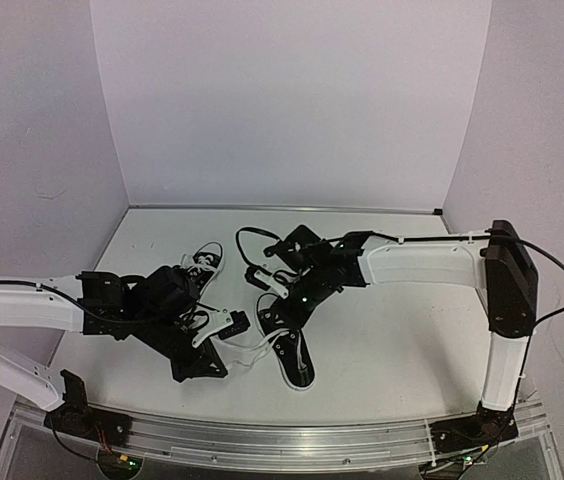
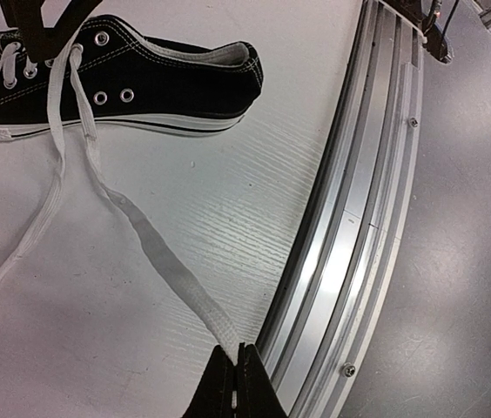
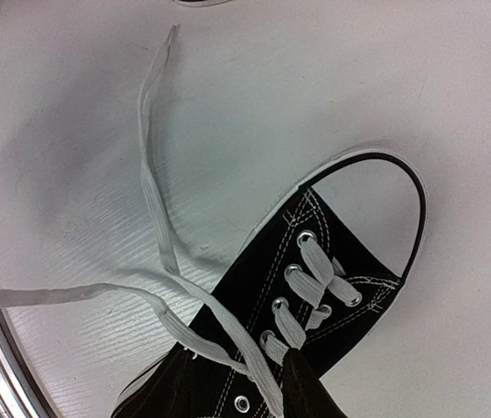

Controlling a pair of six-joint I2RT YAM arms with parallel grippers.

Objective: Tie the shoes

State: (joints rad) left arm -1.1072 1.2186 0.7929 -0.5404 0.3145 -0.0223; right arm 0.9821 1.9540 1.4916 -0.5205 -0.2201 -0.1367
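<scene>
Where the desk point(image 2: 211, 200) met its rail point(image 2: 350, 218), left gripper point(image 2: 237, 379) pinched the lace point(image 2: 154, 261). Right gripper point(image 2: 47, 39) pinched it above the shoe point(image 2: 176, 78).

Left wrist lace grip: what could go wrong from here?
Left gripper holds the lace only at its fingertips; a harder pull may slip it out.
It sits right by the table's metal rail; pulling farther could snag there.
The shoe may slide along instead of the lace tightening.
</scene>
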